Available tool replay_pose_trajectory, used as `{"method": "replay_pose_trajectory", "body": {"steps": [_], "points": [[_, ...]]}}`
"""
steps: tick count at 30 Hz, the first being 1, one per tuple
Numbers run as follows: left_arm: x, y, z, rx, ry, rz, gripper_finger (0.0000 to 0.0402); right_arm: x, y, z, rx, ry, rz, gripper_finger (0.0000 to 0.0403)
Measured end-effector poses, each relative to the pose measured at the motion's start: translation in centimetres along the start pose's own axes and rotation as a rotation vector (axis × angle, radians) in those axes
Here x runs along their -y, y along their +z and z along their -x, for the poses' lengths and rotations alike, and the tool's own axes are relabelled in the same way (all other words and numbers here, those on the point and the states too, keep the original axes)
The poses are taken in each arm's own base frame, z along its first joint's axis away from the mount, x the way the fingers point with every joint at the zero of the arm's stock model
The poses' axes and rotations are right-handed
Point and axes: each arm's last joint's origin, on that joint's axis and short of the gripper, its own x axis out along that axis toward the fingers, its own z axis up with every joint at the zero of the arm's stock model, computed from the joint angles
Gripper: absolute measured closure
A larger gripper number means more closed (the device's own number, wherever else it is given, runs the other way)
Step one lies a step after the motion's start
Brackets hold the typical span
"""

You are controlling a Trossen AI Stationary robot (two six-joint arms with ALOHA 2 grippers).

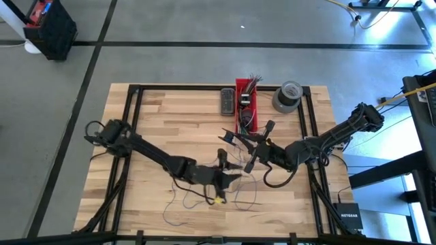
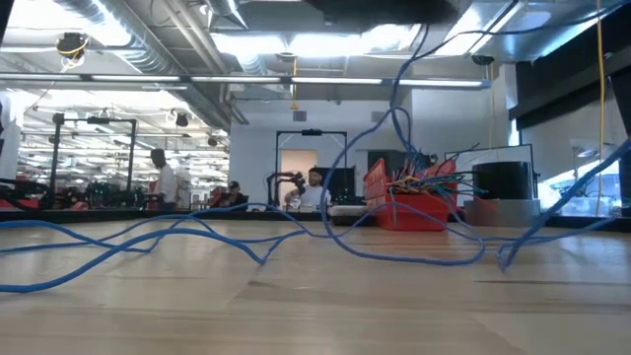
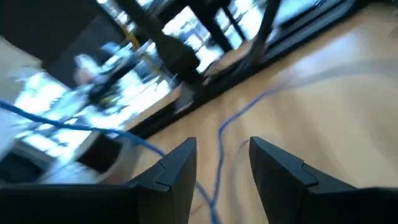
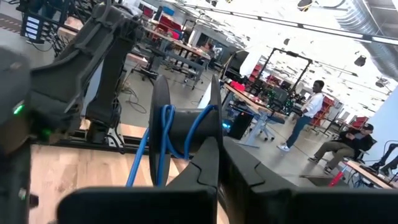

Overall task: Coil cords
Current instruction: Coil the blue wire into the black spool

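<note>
Cords lying loose on table; both arms at centre.
High view: left gripper [image 1: 228, 178] sitting released over thin cords [image 1: 204, 197]; right gripper [image 1: 253, 151] clenched. Low view: blue cord [image 2: 197, 235] trailing across table [image 2: 315, 306]. Right wrist view: cord wound around spool [image 4: 180, 134].

You see a wooden table [image 1: 157, 116] carrying loose cords [image 1: 240, 199], a red bin [image 1: 246, 102], a tape roll [image 1: 287, 95] and a dark box [image 1: 227, 101].

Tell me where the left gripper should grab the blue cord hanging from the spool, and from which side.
Grip the blue cord on the run hanging from the spool by the open left gripper fingers, coming in from the side. It hangs loose over the wooden table, thin enough to need a full close; hedged, since the view is blurred.
</note>
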Motion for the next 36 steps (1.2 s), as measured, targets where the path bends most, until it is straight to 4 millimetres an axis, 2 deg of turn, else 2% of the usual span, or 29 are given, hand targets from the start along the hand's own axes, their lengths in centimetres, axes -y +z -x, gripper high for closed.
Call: {"method": "replay_pose_trajectory", "body": {"steps": [6,12,15,21,27,32,36], "points": [[0.9,-0.9,-1.5,-0.102,0.036,-0.113,0.0259,0.0,-0.1,0.0,-0.004,0.001,0.006,0.0395],[0.4,-1.3,-1.9,-0.146,0.079,-0.137,0.0266,0.0,-0.1,0.0,-0.005,0.002,0.006,0.0395],[0.4,-1.3,-1.9,-0.15,0.078,-0.15,0.0298,0.0,-0.1,0.0,-0.005,0.002,0.005,0.0395],[-0.2,-1.7,-2.3,-0.161,0.092,-0.133,0.039,0.0,-0.1,0.0,-0.004,0.001,0.004,0.0395],[-0.1,-2.1,-2.3,-0.192,0.071,-0.154,0.0399,0.1,0.1,0.0,0.005,-0.01,-0.008,0.0395],[0.9,-3.2,-1.9,-0.266,-0.061,-0.146,0.04,1.9,1.5,0.6,0.044,-0.113,-0.006,0.0395],[1.4,-4.5,-1.5,-0.359,-0.136,-0.119,0.04,4.5,3.1,1.8,0.102,-0.187,-0.022,0.0395]]}}
